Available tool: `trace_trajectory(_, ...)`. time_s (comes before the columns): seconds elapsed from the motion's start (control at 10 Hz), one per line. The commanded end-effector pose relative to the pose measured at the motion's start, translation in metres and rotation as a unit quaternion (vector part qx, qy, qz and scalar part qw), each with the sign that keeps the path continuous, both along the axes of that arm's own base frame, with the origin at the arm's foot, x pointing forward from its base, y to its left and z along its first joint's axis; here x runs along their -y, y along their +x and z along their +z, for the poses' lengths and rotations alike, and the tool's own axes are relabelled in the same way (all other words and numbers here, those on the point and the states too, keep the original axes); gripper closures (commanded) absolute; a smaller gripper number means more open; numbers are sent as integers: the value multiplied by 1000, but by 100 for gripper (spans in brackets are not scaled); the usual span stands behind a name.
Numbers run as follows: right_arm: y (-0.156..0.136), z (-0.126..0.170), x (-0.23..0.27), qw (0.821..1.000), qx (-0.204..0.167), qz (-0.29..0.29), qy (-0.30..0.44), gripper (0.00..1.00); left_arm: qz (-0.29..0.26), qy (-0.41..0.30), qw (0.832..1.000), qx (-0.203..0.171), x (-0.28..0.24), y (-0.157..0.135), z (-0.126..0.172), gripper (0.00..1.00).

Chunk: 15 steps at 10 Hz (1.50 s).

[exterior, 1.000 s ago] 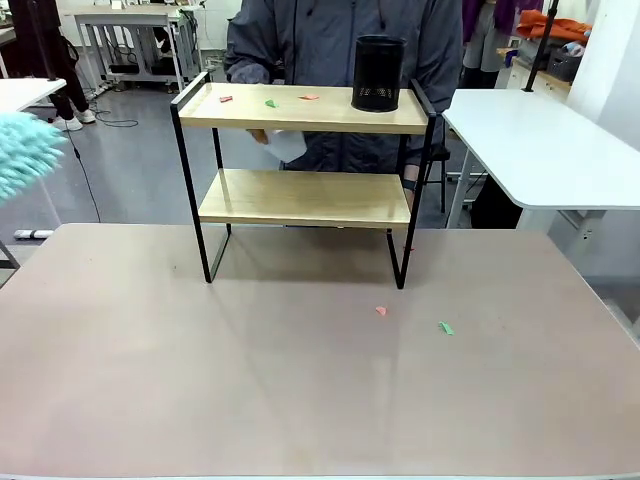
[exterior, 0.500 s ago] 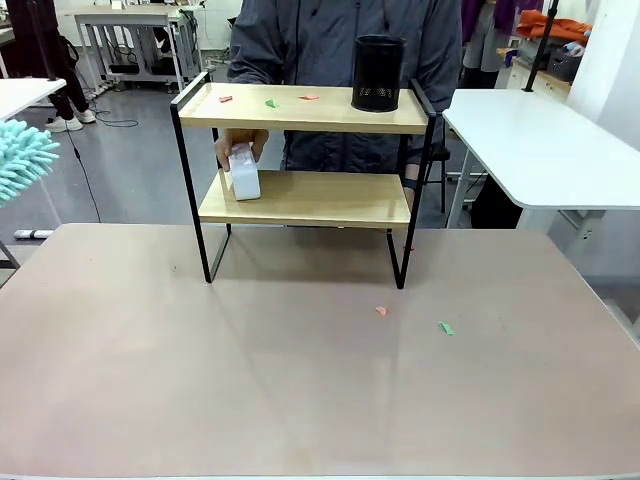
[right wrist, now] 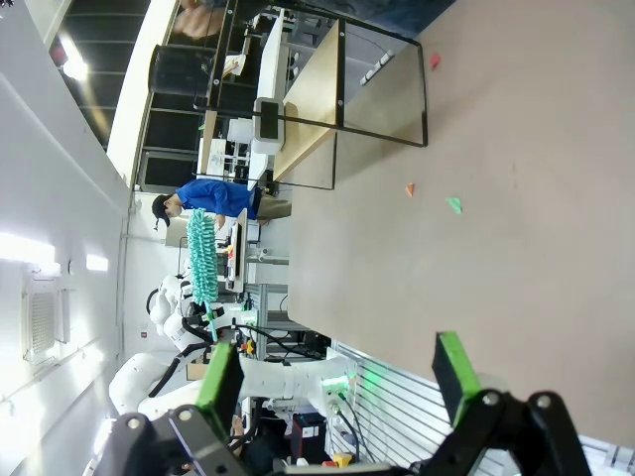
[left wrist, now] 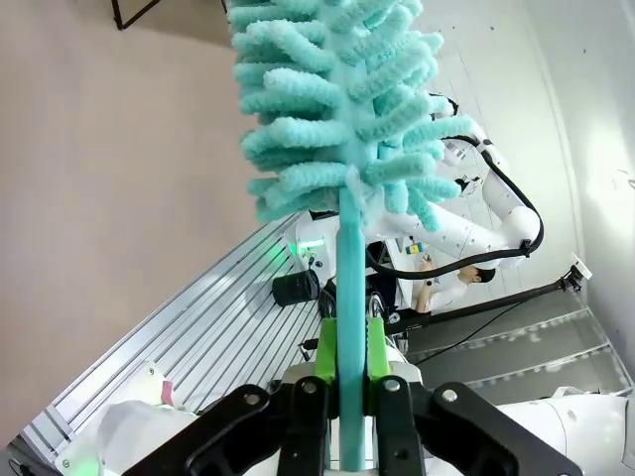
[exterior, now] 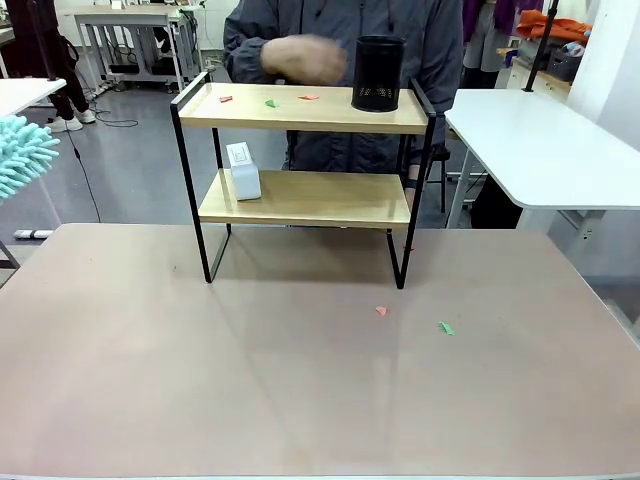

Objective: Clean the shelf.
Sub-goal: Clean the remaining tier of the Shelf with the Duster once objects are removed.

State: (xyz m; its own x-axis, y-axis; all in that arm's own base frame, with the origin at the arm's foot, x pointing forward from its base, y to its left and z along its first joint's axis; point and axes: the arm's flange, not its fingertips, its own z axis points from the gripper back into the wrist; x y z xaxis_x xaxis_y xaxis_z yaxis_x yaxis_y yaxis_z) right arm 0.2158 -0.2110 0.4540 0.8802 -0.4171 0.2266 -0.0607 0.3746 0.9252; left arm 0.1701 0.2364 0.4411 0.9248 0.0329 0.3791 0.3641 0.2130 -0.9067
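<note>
The shelf (exterior: 300, 112) stands at the far middle of the counter (exterior: 300, 390), with scraps (exterior: 270, 101) on its top board. The left tool (left wrist: 349, 349) pinches the duster (left wrist: 332, 109) by its handle, off to the side, ready to sweep. The right tool (right wrist: 337, 369) hangs spread and empty.

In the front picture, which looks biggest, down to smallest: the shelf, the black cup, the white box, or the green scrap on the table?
1. shelf
2. black cup
3. white box
4. green scrap, smallest even though it lies nearest the camera
</note>
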Motion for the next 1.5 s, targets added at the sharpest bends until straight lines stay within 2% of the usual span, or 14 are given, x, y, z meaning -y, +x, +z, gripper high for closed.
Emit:
trace_trajectory(0.0, 1, 1, 0, 1000, 15, 3, 1, 0, -11, -1, 1000, 12, -1, -5, 0, 88)
trace_trajectory(0.8, 1, 1, 0, 1000, 15, 3, 1, 0, -11, -1, 1000, 12, -1, -5, 0, 88)
trace_trajectory(0.9, 1, 1, 0, 1000, 15, 3, 1, 0, 0, 0, 1000, 1, 0, 0, 0, 88)
trace_trajectory(1.0, 1, 1, 0, 1000, 15, 3, 1, 0, 42, -6, 999, 1, 15, -4, 19, 88)
trace_trajectory(1.2, 1, 1, 0, 1000, 15, 3, 1, 0, 108, 0, 993, 47, 66, -12, 90, 88)
trace_trajectory(1.4, 1, 1, 0, 1000, 15, 3, 1, 0, 112, 36, 991, 69, 129, 4, 153, 88)
